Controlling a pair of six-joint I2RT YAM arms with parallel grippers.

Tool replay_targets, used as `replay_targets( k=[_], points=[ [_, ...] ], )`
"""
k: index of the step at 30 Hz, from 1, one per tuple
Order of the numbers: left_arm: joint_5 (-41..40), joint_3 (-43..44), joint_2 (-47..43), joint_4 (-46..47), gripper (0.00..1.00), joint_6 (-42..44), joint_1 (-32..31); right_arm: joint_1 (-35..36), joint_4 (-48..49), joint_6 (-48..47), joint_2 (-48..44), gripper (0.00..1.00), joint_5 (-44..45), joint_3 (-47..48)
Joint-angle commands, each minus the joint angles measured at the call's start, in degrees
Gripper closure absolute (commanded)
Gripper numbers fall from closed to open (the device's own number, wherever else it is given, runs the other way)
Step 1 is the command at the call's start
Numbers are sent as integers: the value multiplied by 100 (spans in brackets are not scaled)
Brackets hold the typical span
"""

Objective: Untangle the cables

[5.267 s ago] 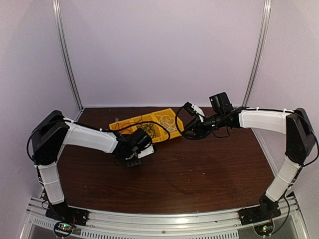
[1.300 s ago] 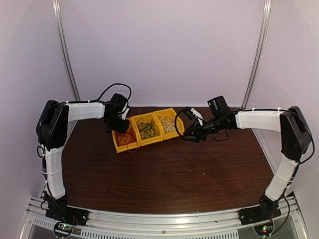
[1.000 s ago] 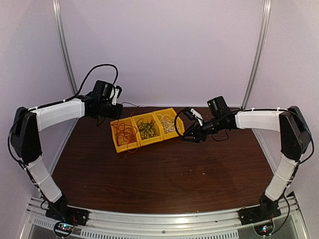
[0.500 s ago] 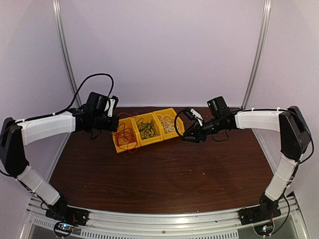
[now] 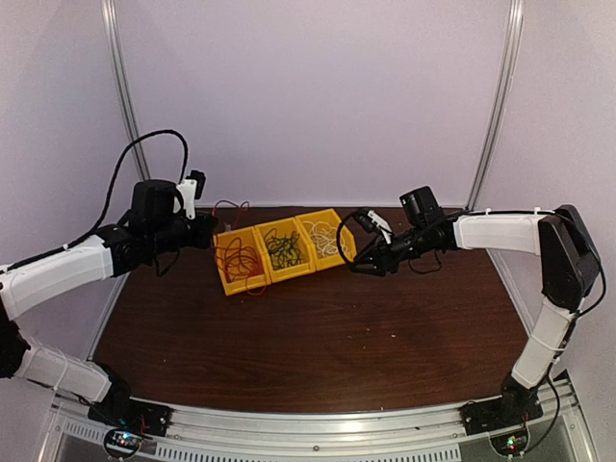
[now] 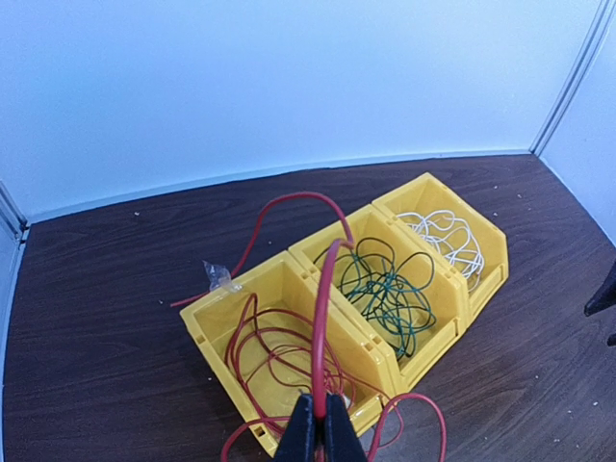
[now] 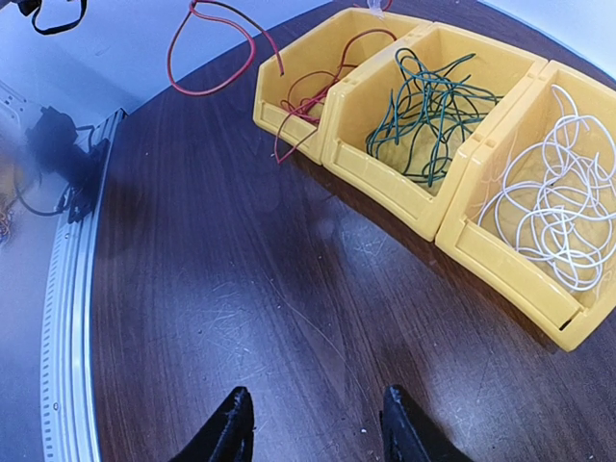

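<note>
Three yellow bins [image 5: 289,275] stand in a row at the back of the table. The left bin holds a red cable [image 6: 318,327], the middle one a dark green cable [image 6: 390,289], the right one a white cable [image 6: 448,236]. My left gripper [image 6: 320,423] is shut on a strand of the red cable, which arches up over the left bin's rim and trails onto the table. In the top view that gripper [image 5: 205,224] hangs just left of the bins. My right gripper [image 7: 315,395] is open and holds nothing, low over bare table right of the bins [image 7: 385,183].
A bit of clear tape [image 6: 219,279] sits at the left bin's back rim. The dark wood table [image 5: 337,337] is bounded by white walls at the back and sides. A metal rail [image 7: 67,289] runs along its edge.
My left arm has swung out to the left and back from above the left bin, drawing the red cable up and out with it. The right arm has stayed still.
</note>
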Motion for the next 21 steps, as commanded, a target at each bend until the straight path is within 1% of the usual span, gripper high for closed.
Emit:
replay_targets(
  k=[1, 5, 8, 10, 11, 14, 15, 16, 18, 21],
  points=[
    [274, 279, -262, 277, 100, 94, -39, -4, 47, -4, 36, 53, -35, 86],
    [273, 169, -563, 472, 100, 142, -41, 2, 59, 5, 76, 53, -50, 86],
    [129, 58, -571, 912, 100, 227, -41, 18, 61, 22, 123, 53, -74, 94],
    [-172, 100, -516, 1127, 100, 296, -41, 43, 60, 31, 170, 53, -83, 109],
    [-445, 85, -542, 1313, 100, 339, -45, 43, 43, 31, 170, 53, -90, 114],
    [-1007, 35, -548, 2048, 100, 624, -41, 59, 40, 37, 147, 53, -71, 116],
    [-1213, 183, -383, 2107, 100, 724, -29, 62, 46, 39, 138, 53, -68, 113],
    [-1235, 384, -160, 2035, 100, 841, 36, 63, 43, 39, 130, 53, -60, 108],
    [-1176, 873, 448, 1843, 100, 958, 139, 64, 43, 47, 150, 53, -57, 111],
    [-951, 1550, 1360, 1564, 100, 882, 295, 58, 5, 9, 166, 53, -51, 121]
  ],
)
